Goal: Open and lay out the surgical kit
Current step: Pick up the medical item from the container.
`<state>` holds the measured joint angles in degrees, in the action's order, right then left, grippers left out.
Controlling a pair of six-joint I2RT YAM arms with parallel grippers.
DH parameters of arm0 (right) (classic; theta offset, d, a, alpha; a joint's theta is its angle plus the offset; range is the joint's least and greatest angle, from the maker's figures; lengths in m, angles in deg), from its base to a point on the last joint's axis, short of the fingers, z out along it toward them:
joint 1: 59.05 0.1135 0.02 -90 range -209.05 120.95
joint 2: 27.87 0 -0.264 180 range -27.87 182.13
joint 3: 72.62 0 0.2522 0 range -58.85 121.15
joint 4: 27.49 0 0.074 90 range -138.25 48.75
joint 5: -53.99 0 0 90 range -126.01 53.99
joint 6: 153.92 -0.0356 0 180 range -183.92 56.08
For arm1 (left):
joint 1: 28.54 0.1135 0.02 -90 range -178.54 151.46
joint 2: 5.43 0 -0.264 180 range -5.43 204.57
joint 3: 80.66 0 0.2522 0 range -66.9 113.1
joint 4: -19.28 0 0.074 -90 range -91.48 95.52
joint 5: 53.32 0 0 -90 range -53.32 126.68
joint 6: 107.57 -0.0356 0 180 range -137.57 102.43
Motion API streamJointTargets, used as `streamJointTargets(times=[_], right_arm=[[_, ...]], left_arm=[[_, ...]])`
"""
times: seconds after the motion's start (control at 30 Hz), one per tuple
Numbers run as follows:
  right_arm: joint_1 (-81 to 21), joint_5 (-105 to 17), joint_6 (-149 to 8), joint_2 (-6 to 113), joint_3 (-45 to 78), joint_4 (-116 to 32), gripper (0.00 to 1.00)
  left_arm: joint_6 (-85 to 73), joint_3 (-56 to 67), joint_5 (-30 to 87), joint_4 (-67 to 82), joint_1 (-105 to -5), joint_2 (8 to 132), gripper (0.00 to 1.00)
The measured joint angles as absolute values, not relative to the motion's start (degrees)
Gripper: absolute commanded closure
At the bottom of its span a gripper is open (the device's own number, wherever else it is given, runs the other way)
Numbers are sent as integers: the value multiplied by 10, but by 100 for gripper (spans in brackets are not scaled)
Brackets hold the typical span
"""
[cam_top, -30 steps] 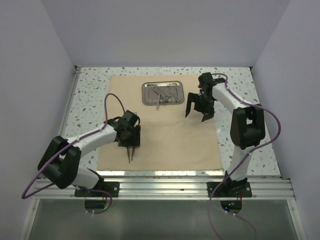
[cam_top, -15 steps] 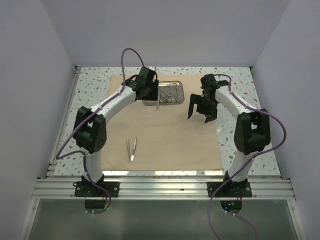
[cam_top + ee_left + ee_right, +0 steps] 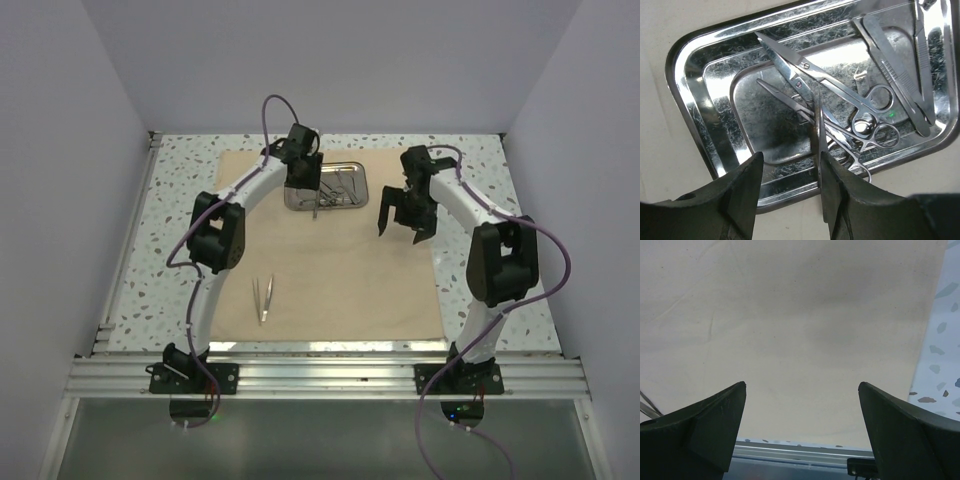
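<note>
The beige cloth wrap (image 3: 340, 270) lies spread flat on the table. The steel tray (image 3: 362, 188) sits on its far part and holds several silver instruments (image 3: 340, 185). In the left wrist view the tray (image 3: 680, 75) holds scissors (image 3: 805, 67), ring-handled forceps (image 3: 790, 102) and flat tweezers (image 3: 895, 65). A slim probe (image 3: 818, 125) sticks out over the tray's front rim, beside my right finger. My left gripper (image 3: 303, 182) (image 3: 791, 155) is open over the tray's near left part. A pair of tweezers (image 3: 263, 298) lies on the cloth at front left. My right gripper (image 3: 407, 212) (image 3: 802, 385) is wide open and empty above the cloth (image 3: 790, 315).
The speckled tabletop (image 3: 180, 200) shows around the cloth, and to the cloth's right in the right wrist view (image 3: 945, 340). A metal rail (image 3: 330, 372) runs along the near edge. Grey walls close in the left, right and far sides.
My left gripper has let go of the tweezers on the cloth at front left and swung far forward to the tray. The right gripper has hardly moved.
</note>
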<state>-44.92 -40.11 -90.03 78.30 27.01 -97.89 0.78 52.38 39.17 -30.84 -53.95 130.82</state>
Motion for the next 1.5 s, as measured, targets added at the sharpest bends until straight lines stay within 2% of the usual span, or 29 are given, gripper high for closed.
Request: streamJointTargets(times=[0.3,0.53,0.67,0.77,0.87,1.07,1.27,1.5], right_arm=[[-449,-399,-898,833,300,-988,2],[-450,-399,-894,846,309,-992,2],[-451,-399,-892,846,310,-993,1],[-452,-399,-889,846,310,-993,2],[-453,-399,-888,846,310,-993,2],[-453,-403,-888,851,318,-994,1],[-450,-437,-896,870,386,-986,2],[-432,-457,-921,940,581,-956,4]], left_arm=[[6,533,359,-304,-541,1312,49],[5,570,358,-312,-541,1364,54],[5,594,357,-314,-541,1376,67],[5,595,357,-317,-541,1377,88],[2,595,359,-322,-541,1378,99],[-1,589,374,-333,-541,1371,100],[0,496,389,-357,-541,1278,100],[16,239,389,-343,-549,1011,100]])
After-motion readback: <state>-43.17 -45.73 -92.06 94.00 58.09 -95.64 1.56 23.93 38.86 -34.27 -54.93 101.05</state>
